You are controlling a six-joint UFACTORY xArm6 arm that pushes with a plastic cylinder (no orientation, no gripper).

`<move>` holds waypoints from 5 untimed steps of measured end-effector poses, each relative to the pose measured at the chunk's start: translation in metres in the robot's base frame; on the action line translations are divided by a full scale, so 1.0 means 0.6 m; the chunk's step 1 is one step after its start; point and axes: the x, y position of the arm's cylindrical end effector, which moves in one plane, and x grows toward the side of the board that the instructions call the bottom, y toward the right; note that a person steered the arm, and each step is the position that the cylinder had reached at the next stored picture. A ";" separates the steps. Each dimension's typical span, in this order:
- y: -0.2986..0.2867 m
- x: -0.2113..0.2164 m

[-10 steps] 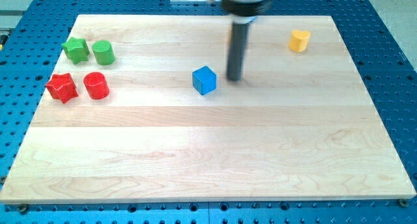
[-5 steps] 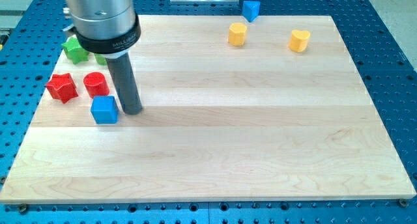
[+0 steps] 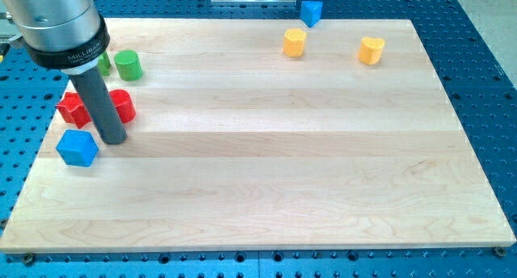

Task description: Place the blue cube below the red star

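Observation:
The blue cube (image 3: 77, 148) lies near the board's left edge, just below the red star (image 3: 72, 109), which the rod partly hides. My tip (image 3: 112, 141) rests on the board right beside the cube, on its right and slightly higher in the view. A red cylinder (image 3: 123, 105) stands right of the star, partly behind the rod.
A green cylinder (image 3: 128, 65) and a green block (image 3: 104, 63), mostly hidden by the arm, sit above the red pair. Two yellow blocks (image 3: 294, 42) (image 3: 371, 49) and a second blue block (image 3: 311, 11) lie at the view's top right. The wooden board (image 3: 266, 181) lies on a blue perforated table.
The blue cube has been pushed from the board's middle to the left and down, ending below the red star. My tip followed it leftward.

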 end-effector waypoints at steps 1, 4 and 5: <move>-0.001 0.001; -0.074 0.031; -0.055 0.024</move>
